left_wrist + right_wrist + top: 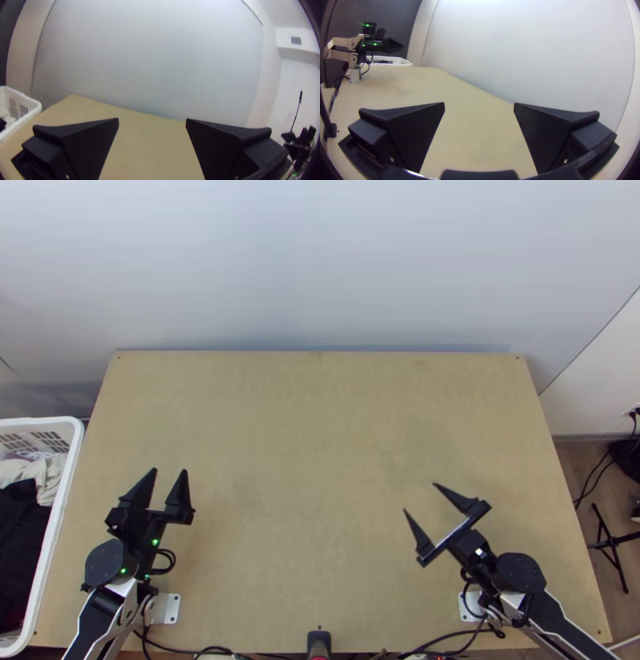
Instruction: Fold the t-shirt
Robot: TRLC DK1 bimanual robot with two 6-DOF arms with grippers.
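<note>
From my station I take the table (320,444) as my landmark and go across from its left side. Just beside its left edge is a white basket (40,422) with bunched cloth inside: a pale piece (46,474) farther from me and a black one (20,540) nearer. I can't tell whether either of these is the t-shirt.

Over the table's left part, toward the near edge, I have the left gripper (170,470) raised above the wood and aimed toward the far edge. Its two flat black fingers (90,146) stand well apart, and I see the tabletop between them. A white mounting plate (167,608) sits by the near left corner.

At the middle of the table's near edge is a black fixture (318,640), with dark cables (212,649) running along that edge. Past the far edge rises a pale wall (320,260).

Over the table's right part, I have the right gripper (420,497), slanted toward the far left corner. Its fingers (416,136) are spread too, with the wood showing through the gap. Another white plate (470,606) is at the near edge on this side, and beyond the right edge a black stand (612,540) is on the floor.
</note>
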